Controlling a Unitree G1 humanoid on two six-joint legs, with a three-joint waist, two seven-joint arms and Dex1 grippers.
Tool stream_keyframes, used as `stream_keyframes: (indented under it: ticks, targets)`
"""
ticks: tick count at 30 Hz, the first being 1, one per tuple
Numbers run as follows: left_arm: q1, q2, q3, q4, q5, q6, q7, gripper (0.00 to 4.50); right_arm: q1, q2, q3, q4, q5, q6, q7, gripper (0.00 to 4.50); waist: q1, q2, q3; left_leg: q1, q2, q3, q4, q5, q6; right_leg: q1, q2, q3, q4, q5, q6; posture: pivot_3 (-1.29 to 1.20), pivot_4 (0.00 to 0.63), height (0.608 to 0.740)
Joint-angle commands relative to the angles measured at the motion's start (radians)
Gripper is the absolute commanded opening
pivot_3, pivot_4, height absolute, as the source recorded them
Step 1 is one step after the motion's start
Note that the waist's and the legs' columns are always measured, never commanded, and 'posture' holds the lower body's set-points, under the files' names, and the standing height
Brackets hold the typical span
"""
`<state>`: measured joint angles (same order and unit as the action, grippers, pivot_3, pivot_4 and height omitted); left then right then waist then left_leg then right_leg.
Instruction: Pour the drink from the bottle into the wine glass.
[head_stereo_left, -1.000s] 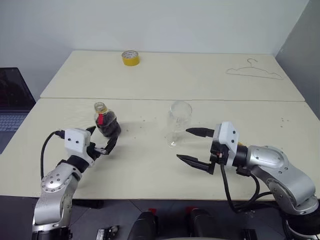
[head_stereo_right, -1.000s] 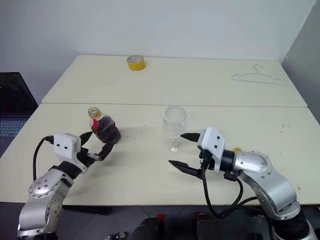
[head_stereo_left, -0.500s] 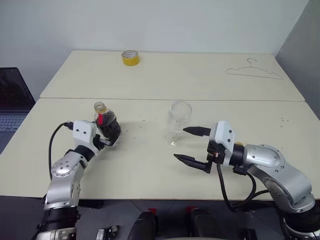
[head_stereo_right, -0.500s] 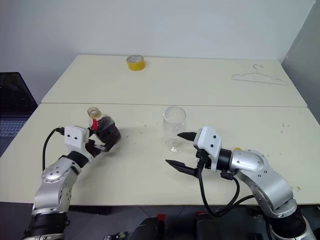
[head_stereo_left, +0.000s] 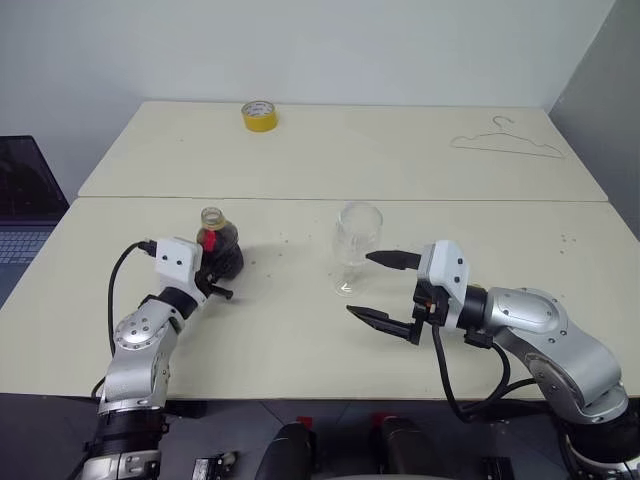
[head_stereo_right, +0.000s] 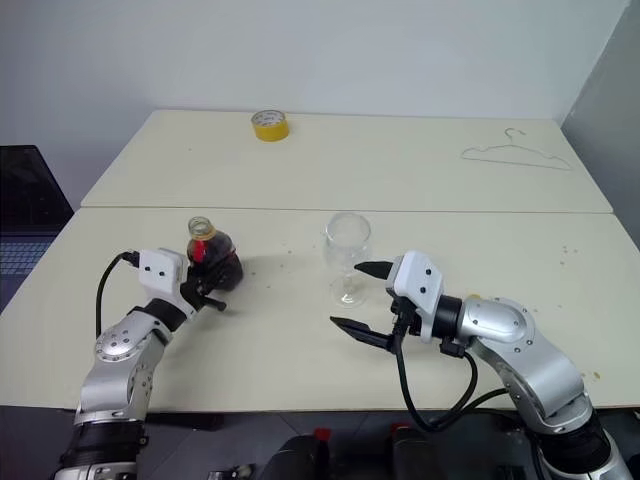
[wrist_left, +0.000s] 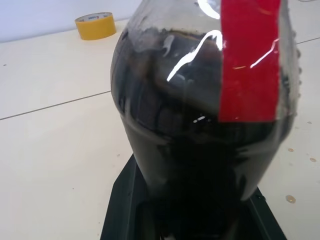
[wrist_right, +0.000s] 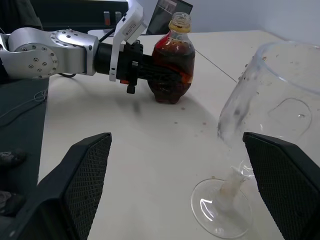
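- Bottle (head_stereo_left: 218, 250) of dark cola stands upright on the tabletop (head_stereo_left: 300, 340) toward its left edge, the neck open with no cap on that I can see.
- My left hand (head_stereo_left: 212, 285) is clamped on the bottle's lower body.
- Wine glass (head_stereo_left: 357, 247) stands upright and empty near the middle of the tabletop, well apart from the bottle.
- My right hand (head_stereo_left: 385, 288) hangs just beside the glass stem with its fingers spread wide, holding nothing.
- To do this well, I should check my grip is firm before lifting, and keep the bottle upright as I carry it.
- I'd steady the glass by its stem so it cannot tip.
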<state>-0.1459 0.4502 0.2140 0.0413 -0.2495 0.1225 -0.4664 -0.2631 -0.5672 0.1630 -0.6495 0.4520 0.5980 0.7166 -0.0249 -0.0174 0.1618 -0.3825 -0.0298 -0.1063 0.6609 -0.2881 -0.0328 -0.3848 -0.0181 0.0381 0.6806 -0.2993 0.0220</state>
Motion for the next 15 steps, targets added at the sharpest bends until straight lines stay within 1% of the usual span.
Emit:
stream_keyframes:
  ticks: [1,8,15]
  targets:
    - [-0.003,0.005,0.027,-0.111,-0.019,0.028,0.027,0.64,-0.018,0.008,-0.019,-0.029,0.018,-0.009,-0.007,4.5,0.0,0.0,0.0,0.0,0.0,0.0,0.0,0.0,0.0,0.0,0.0,0.0,0.0,0.0,0.0,0.0,0.15,0.74]
    - [-0.029,0.009,0.017,-0.224,-0.034,0.123,0.053,0.64,0.004,-0.004,-0.072,-0.054,0.073,0.016,-0.009,4.5,0.0,0.0,0.0,0.0,0.0,0.0,0.0,0.0,0.0,0.0,0.0,0.0,0.0,0.0,0.0,0.0,0.15,0.74]
    - [-0.093,0.002,-0.007,-0.237,-0.034,0.175,0.047,0.64,0.046,-0.042,-0.126,-0.081,0.109,0.042,-0.012,4.5,0.001,0.0,0.0,-0.001,0.0,0.001,0.0,0.0,0.0,0.0,0.0,0.0,0.0,0.0,0.0,0.0,0.15,0.74]
